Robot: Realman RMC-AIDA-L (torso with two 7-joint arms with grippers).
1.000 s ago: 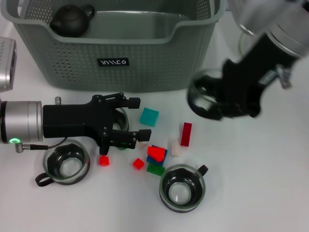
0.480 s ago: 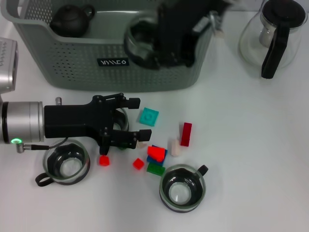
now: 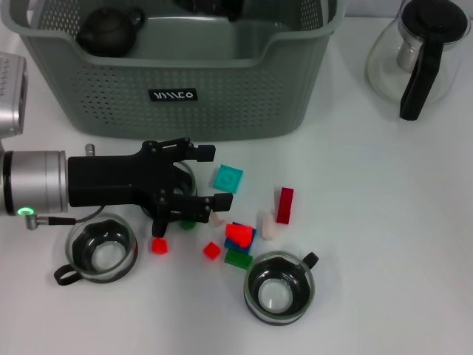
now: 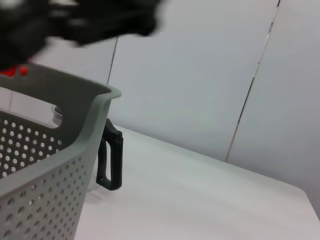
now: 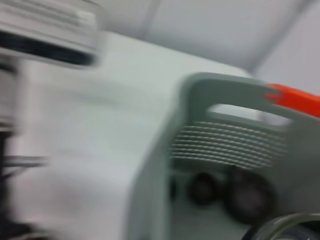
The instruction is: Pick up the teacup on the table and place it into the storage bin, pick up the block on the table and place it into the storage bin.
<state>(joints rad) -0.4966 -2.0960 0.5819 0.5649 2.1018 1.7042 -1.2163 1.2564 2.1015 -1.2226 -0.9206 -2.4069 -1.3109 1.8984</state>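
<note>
**Right arm carries the teacup deeper over the bin**

One second ago the right gripper holds a glass teacup over the table, right of the storage bin. Half a second ago it is above the bin's front rim. Now only a dark part of it shows at the top edge of the head view, over the bin's back part; the teacup shows only in the right wrist view. The left gripper sits slightly nearer the bin.
</note>
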